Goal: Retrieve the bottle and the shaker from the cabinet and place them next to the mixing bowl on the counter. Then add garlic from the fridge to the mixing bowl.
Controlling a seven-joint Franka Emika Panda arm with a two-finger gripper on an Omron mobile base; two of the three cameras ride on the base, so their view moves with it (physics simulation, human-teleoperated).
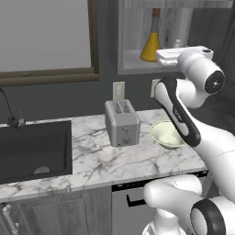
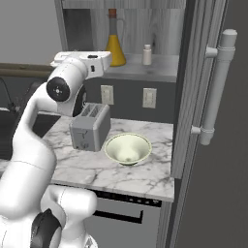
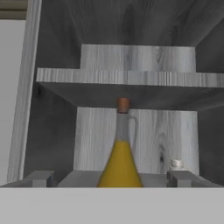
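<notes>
Hand view has the bottle dead ahead of the gripper, centred between the two spread, empty fingertips and a little beyond them, on the cabinet shelf. It stands upright, long axis vertical, stopper up. The shaker sits farther back, off to one side. To grasp well, I'd advance straight in, level, and close on the broad lower body without nudging the bottle backward.

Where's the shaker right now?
The shaker stands on the cabinet shelf, just right of the bottle in the right base view, above the counter's bowl.
</notes>
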